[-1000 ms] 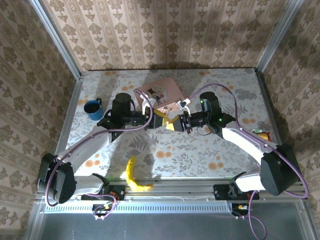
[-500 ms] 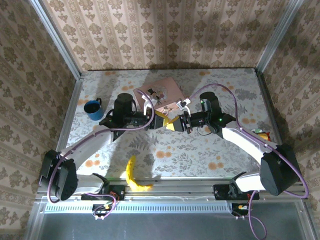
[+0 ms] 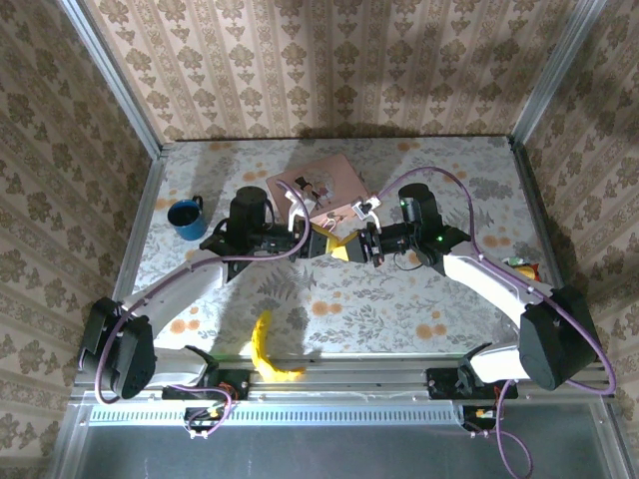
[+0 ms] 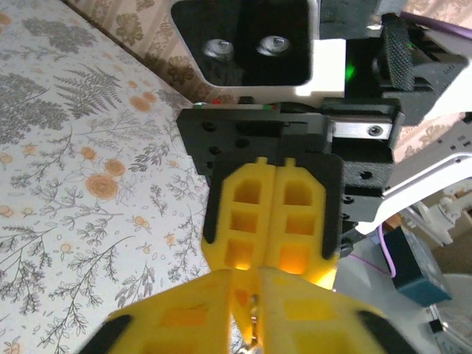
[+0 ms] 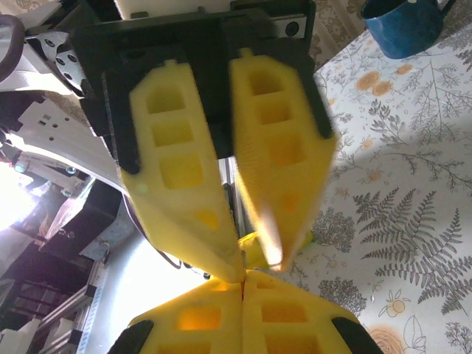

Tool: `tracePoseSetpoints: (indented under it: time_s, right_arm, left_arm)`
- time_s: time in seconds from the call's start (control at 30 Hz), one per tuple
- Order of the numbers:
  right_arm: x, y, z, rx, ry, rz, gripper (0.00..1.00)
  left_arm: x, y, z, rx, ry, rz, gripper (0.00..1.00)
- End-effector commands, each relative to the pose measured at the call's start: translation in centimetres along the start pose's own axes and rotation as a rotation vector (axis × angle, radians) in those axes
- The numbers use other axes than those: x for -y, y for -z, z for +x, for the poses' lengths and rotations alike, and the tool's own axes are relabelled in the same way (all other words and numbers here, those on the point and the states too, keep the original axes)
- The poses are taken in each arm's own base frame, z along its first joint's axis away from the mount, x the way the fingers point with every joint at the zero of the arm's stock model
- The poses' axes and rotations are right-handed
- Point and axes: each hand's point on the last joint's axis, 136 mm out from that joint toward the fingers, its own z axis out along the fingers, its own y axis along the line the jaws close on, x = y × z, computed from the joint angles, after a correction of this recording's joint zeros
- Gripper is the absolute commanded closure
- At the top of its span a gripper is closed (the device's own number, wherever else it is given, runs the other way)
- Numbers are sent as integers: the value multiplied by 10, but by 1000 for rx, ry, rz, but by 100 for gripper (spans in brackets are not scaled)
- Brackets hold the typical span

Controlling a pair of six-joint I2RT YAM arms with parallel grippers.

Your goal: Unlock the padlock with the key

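Note:
Both grippers meet tip to tip above the middle of the table. My left gripper (image 3: 325, 242) (image 4: 252, 299) has its yellow fingers a narrow gap apart, and a thin shiny metal piece (image 4: 254, 318) shows through that gap; it looks like the key in my right gripper, mostly hidden. My right gripper (image 3: 351, 244) (image 5: 242, 289) is pressed shut, with only a thin dark sliver at the seam, apparently the key. In the right wrist view one left finger (image 5: 284, 169) is blurred. In the left wrist view the right fingers (image 4: 247, 221) face me, closed.
A pink box (image 3: 321, 186) lies just behind the grippers. A blue mug (image 3: 186, 217) (image 5: 405, 26) stands at the left. A banana (image 3: 268, 349) lies near the front edge. A small colourful object (image 3: 519, 265) sits at the right edge.
The left arm has edged slightly right, bringing its fingertips closer to the right gripper's. The right arm has hardly moved.

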Motion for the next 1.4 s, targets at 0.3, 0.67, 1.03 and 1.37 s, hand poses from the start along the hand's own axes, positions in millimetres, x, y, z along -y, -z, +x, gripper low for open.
tracePoseSetpoints:
  time_s: [0.3,0.67,1.03,1.37]
  right_arm:
    - [2,0,-17,14,9,31,88]
    - [28,1,-21,49,-3,174,43]
    - [106,6,-7,-13,-99,490,40]
    - [134,10,-14,-5,-223,459,39]
  left_arm:
    - [-4,24,-15,89,-45,-135,100]
    - [-22,71,-35,226,-26,-484,100]
    - [-56,116,-24,398,215,-785,100]
    - [-56,139,-13,437,239,-947,100]
